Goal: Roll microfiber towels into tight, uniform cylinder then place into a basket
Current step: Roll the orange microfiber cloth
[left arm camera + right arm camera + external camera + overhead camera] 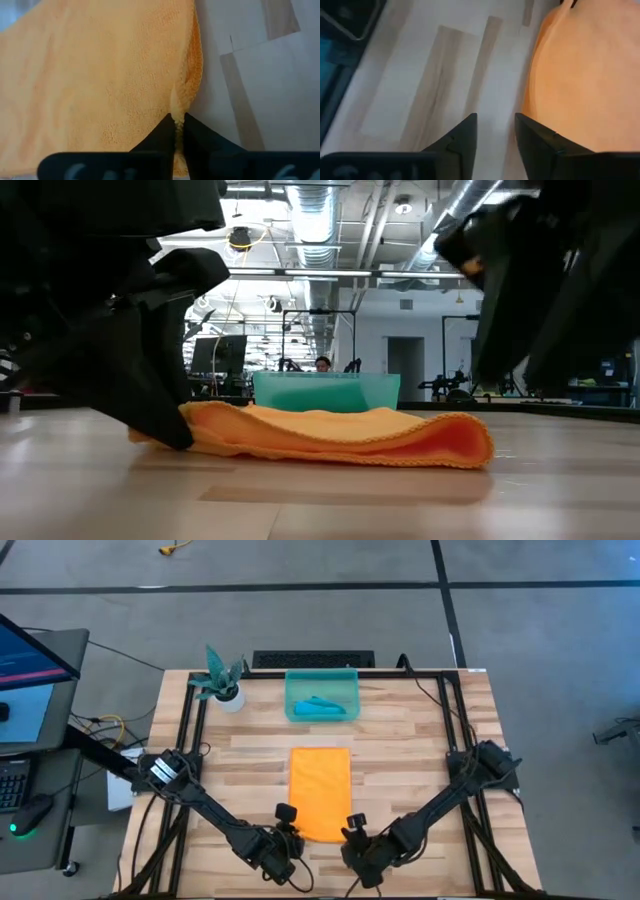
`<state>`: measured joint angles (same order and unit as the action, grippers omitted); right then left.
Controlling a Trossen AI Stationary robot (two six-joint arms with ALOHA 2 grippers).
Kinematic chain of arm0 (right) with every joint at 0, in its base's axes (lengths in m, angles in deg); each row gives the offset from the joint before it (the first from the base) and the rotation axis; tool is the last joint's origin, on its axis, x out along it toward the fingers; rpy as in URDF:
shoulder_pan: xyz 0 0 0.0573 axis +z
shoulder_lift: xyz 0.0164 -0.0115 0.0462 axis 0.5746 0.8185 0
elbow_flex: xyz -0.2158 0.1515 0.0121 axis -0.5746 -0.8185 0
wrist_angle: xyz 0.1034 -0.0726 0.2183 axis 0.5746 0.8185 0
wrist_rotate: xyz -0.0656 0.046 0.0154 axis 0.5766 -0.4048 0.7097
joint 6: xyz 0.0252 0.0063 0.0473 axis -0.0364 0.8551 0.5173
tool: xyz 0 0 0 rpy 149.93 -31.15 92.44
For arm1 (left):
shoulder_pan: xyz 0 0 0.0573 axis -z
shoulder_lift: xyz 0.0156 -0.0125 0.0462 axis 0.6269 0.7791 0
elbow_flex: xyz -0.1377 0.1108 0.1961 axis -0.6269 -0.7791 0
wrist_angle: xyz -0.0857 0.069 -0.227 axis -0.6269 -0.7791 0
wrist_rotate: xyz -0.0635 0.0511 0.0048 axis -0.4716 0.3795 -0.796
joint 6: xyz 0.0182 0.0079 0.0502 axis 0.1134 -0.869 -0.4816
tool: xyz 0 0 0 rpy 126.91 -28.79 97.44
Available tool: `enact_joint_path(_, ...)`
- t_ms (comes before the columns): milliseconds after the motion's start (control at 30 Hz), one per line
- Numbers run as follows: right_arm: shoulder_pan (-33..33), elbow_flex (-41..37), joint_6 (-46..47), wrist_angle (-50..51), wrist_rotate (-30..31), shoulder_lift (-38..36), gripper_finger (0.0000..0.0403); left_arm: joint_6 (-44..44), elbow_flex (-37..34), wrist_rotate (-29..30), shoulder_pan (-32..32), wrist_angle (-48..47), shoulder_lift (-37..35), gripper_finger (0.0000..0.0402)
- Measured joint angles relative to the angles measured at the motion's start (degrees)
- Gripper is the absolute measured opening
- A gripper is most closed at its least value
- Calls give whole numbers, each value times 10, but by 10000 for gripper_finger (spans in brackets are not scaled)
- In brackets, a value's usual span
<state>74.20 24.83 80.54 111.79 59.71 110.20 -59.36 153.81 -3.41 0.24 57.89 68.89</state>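
from above, the orange towel (pixel 320 792) lies flat on the surface (pixel 420 740) with its long axis running from the near edge toward the basket (pixel 321 695). the teal towel (pixel 322 707) already sits inside that basket. both sets of jaws flank the towel's near end: the left jaws (pixel 284 840) at its near left corner, the right jaws (pixel 356 837) just beside its near right corner. the left arm looks the nearer of the two to the cloth.

at surface height, the orange towel (pixel 340 435) shows as a low folded heap, with the basket (pixel 326 391) behind it; a dark finger of the left arm meets its edge.

past the left arm's fingers, the left jaws (pixel 178 125) are clenched on a pinch of the towel's hem (pixel 186 95), the cloth spreading ahead of them.

past the right arm's fingers, the right jaws (pixel 495 127) stand released over bare wood, the orange towel (pixel 585 75) lying just to one side, not between them. by my reading, rolling toward the basket needs this corner gripped as well.
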Motion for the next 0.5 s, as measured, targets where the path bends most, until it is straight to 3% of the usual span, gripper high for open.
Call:
enact_joint_path(300,-9,4,-19,2,7,27,230,9,1,-5,1,-1,0,7)
enact_joint_path(500,-13,71,-18,90,3,27,238,16,1,-6,1,-5,-1,11)
